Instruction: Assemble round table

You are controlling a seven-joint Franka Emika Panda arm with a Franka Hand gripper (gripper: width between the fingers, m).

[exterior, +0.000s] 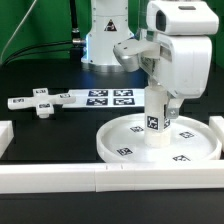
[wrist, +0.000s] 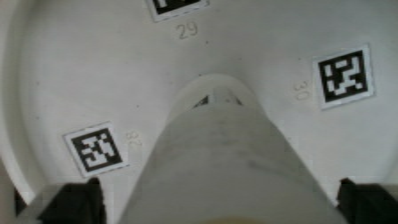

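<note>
Post (exterior: 155, 122) stands upright at the round disc's (exterior: 118, 140) centre, tool (exterior: 160, 102) straddling it, jaws wide, gripping nothing. Cross-shaped piece (exterior: 39, 104) lies well apart on the tabletop (exterior: 60, 132). That one's not yet fitted, I'd say.

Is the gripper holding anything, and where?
Nothing held: the open gripper straddles the top of the stubby white plastic cylinder post, upright on the white round disc, a gap beside one finger.

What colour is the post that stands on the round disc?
The post is white, with a black-and-white square tag on its side; best in the exterior view.
</note>
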